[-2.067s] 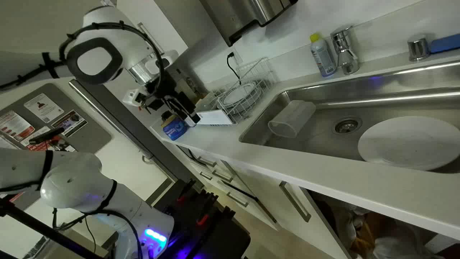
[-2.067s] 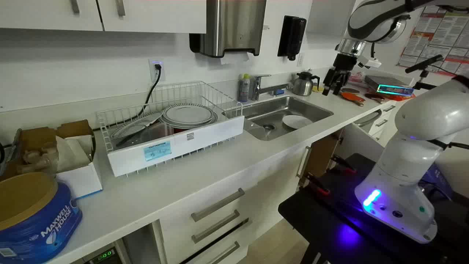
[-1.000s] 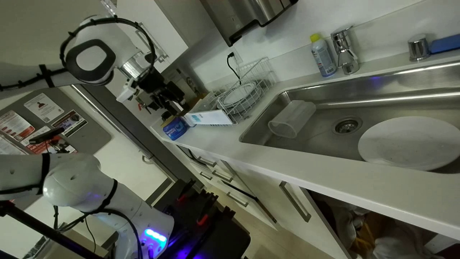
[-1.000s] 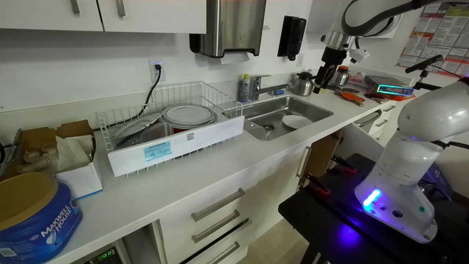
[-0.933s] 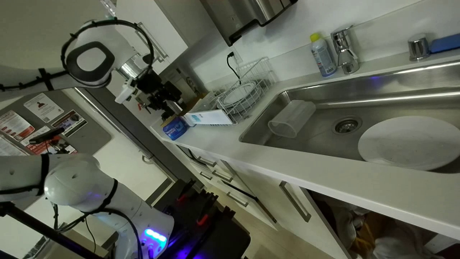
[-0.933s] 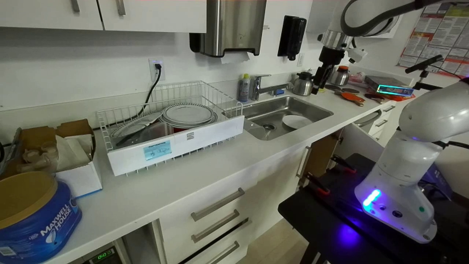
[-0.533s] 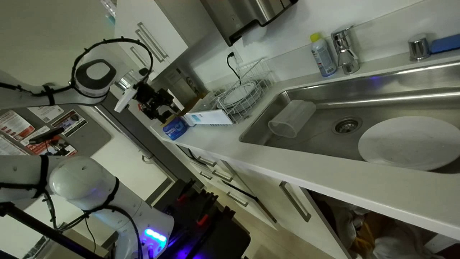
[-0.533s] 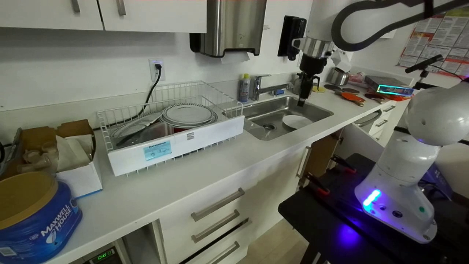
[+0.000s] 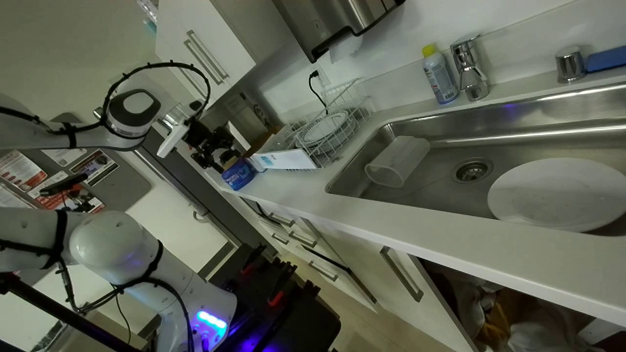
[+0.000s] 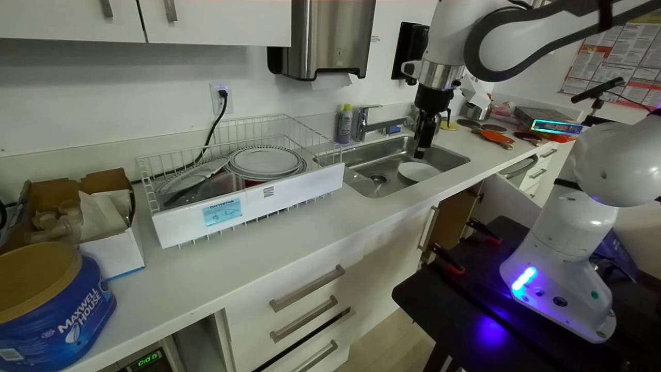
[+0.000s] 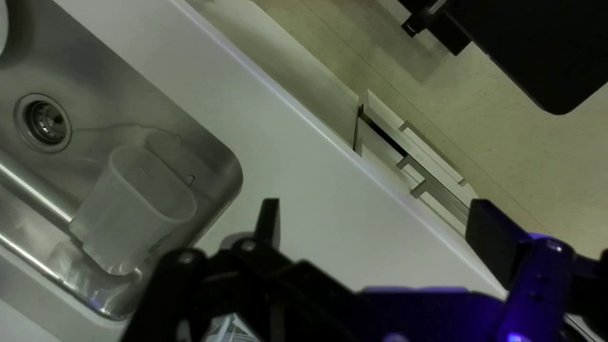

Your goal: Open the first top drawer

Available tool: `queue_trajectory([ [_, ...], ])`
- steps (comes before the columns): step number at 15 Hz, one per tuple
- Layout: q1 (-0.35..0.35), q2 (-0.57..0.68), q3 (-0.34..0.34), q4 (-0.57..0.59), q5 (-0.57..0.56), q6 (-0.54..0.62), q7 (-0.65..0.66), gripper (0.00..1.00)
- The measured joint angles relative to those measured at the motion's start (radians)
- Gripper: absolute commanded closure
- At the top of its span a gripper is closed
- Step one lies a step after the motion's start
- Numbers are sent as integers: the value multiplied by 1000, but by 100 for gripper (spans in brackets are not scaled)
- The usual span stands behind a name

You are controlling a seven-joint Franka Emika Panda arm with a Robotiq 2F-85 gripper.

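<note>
Long flat white countertop [image 10: 279, 240]; rectangular silver metal sink [image 11: 114, 85] at nine o'clock in the wrist view. Shallow flat-fronted white top drawer [image 10: 297, 281] at six o'clock in an exterior view, looks closed. Black two-fingered gripper [image 11: 375, 223] above countertop, released, jaws spread wide. Slim silver bar handle [image 10: 307, 288] on drawer, well apart from gripper.

Arm [image 10: 601, 165] bent, claw [image 11: 377, 223] pointing downward, spread wide.

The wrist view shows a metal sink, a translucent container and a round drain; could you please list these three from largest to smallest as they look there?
1. Metal sink, largest though cut off by the picture's edge
2. Translucent container
3. Round drain, clearly smallest
</note>
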Motion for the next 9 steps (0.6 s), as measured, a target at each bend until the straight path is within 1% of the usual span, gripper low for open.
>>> queue_trajectory([
  [2, 3, 0, 4, 0, -9, 0, -1, 0],
  [4, 23, 0, 36, 0, -44, 0, -5, 0],
  [7, 102, 10, 132, 1, -58, 7, -3, 0],
  [9, 160, 37, 201, 3, -67, 40, 6, 0],
])
